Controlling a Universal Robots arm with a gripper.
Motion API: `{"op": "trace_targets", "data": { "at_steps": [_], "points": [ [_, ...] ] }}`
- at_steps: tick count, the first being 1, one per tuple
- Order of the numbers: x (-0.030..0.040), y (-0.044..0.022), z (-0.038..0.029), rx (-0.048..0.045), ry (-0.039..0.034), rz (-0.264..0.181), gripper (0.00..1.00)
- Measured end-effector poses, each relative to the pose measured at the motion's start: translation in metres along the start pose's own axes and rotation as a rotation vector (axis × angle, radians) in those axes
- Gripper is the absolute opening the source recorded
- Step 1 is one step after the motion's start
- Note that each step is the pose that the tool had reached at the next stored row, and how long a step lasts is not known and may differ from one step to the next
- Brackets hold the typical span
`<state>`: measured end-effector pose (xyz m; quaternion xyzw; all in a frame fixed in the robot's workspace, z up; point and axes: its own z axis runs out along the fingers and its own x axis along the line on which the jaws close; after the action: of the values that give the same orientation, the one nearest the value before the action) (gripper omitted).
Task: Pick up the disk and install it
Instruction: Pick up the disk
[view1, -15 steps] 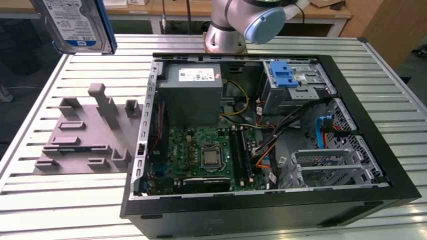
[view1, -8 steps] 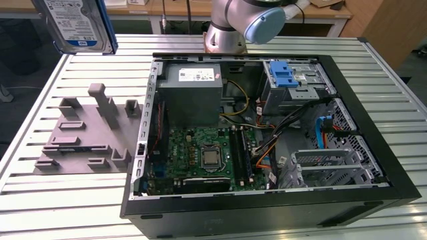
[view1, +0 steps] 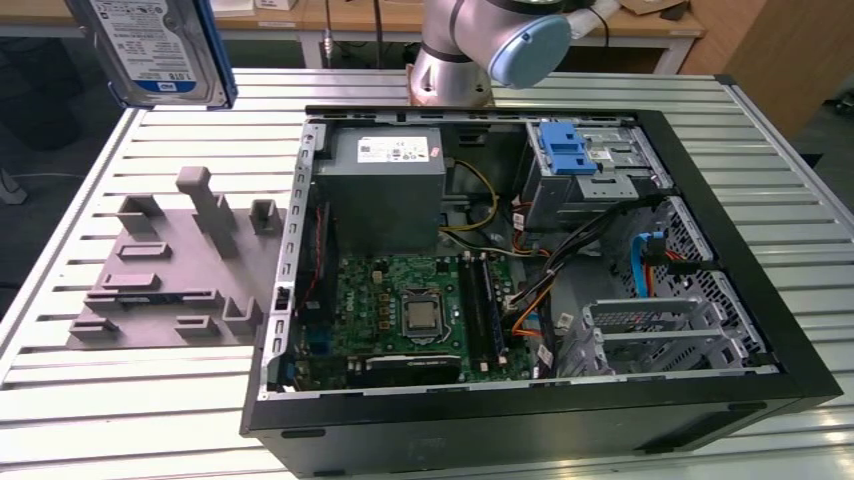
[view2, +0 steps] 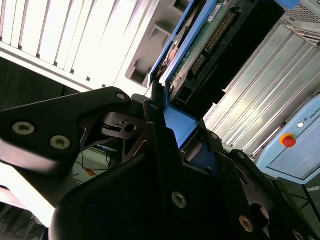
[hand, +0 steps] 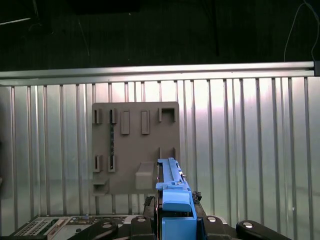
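The disk (view1: 150, 48), a silver hard drive with a white-and-blue label in a blue carrier, hangs high above the table at the exterior view's far left, over the grey fixture plate (view1: 167, 270). In the second wrist view my gripper (view2: 170, 125) is shut on the blue carrier end of the disk (view2: 200, 45), with a black finger (view2: 155, 125) pressed against each side. In the first wrist view the disk (hand: 172, 182) shows edge-on, sticking out from my gripper (hand: 175, 215) above the fixture plate (hand: 135, 145).
An open computer case (view1: 747, 330) lies on the slatted metal table (view1: 147, 400), with the motherboard (view1: 407, 320), a grey power supply box (view1: 387, 185) and a drive bay with a blue latch (view1: 567, 150) inside. The arm's base (view1: 447, 70) stands behind the case.
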<state>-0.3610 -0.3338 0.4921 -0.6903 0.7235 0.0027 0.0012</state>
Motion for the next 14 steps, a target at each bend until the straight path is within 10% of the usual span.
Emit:
{"op": "trace_targets", "data": {
  "at_steps": [14],
  "points": [
    [-0.0001, -0.0032, 0.0, 0.0001, 0.0, 0.0, 0.36]
  ]
}}
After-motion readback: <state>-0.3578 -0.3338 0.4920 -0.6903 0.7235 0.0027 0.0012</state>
